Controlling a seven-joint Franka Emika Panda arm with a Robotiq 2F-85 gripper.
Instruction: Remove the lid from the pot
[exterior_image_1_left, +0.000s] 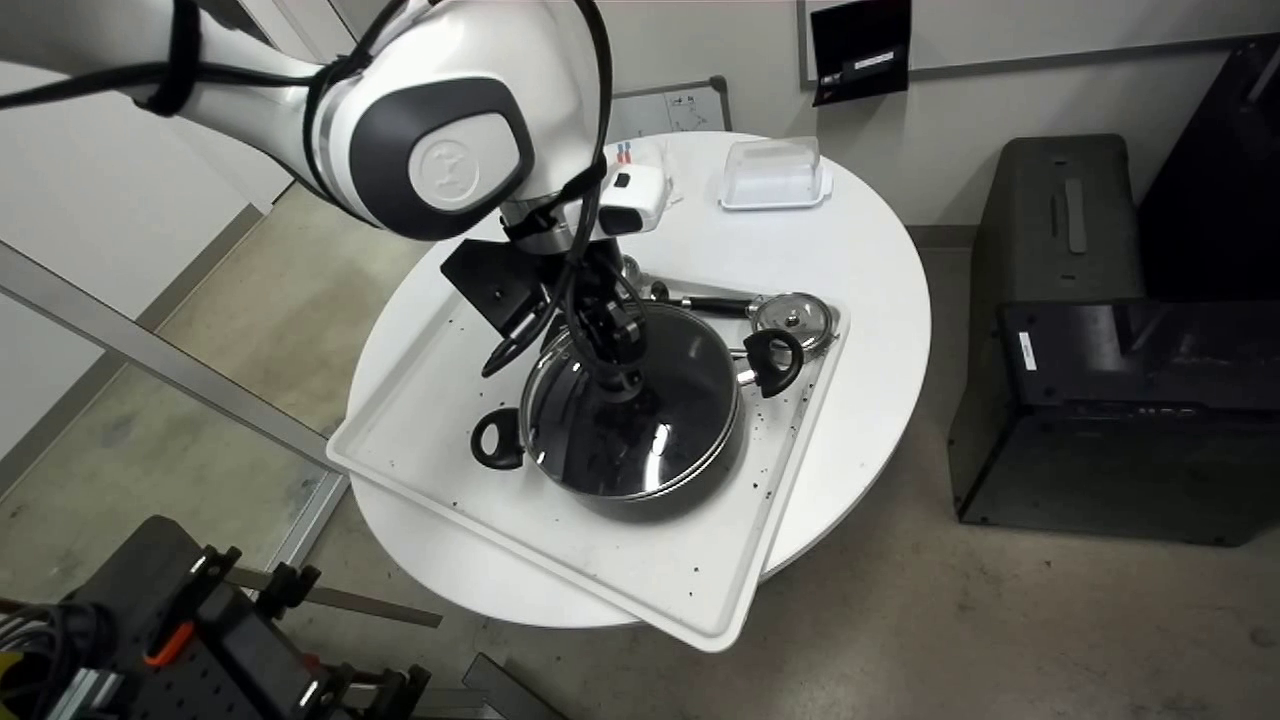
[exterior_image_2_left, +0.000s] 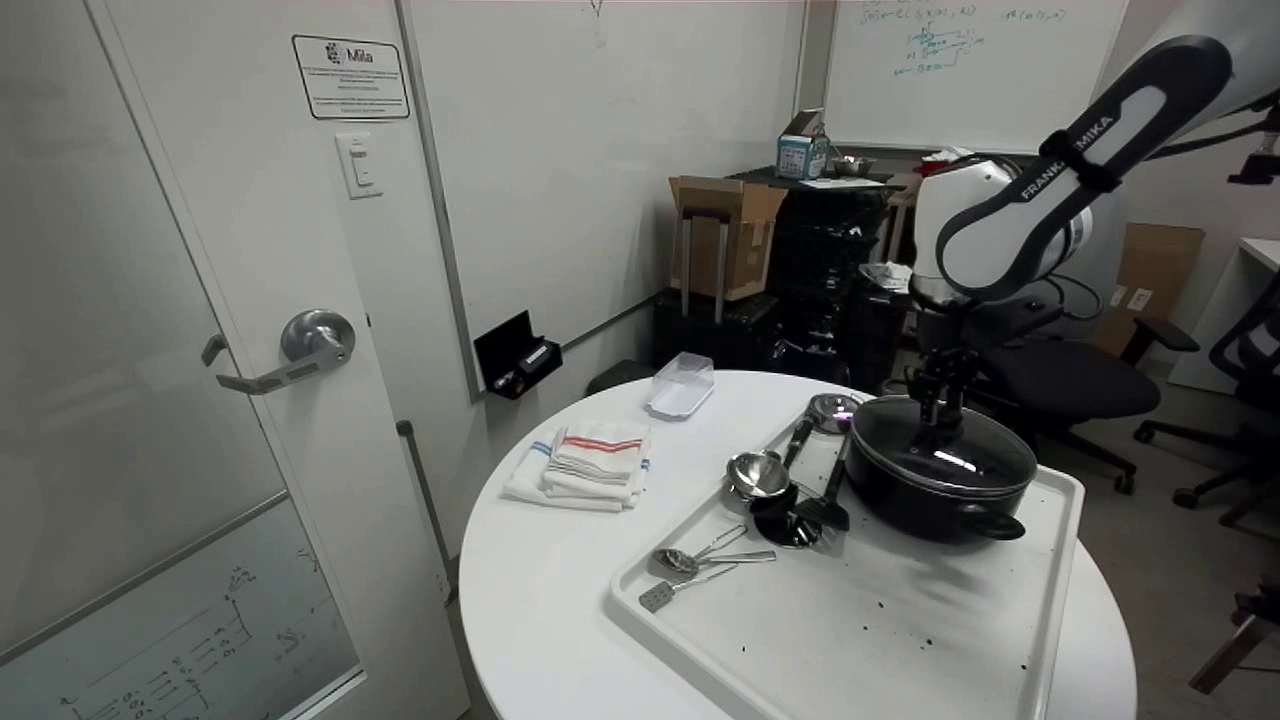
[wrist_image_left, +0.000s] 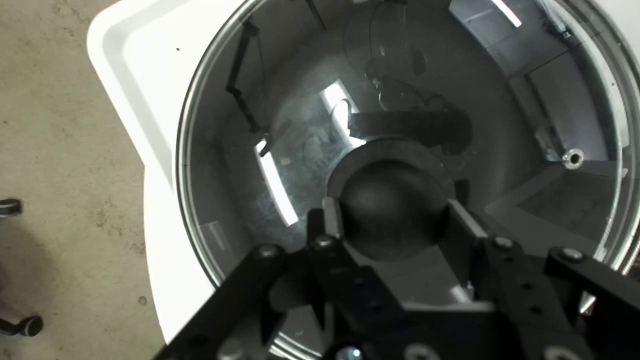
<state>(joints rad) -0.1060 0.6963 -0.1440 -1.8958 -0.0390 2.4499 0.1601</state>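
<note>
While the gripper (wrist_image_left: 393, 218) points downward, its jaws appear clamped on the knob (wrist_image_left: 393, 202) from both sides. Directly beneath the gripper, the lid (exterior_image_1_left: 665, 430) sits on the pot (exterior_image_2_left: 905, 507), and lower still is the tray (exterior_image_2_left: 850, 645). I judge the lid to be stiff, moderately heavy, smooth and breakable, so the knob is its safest hold; a slow, level lift should protect it.
</note>
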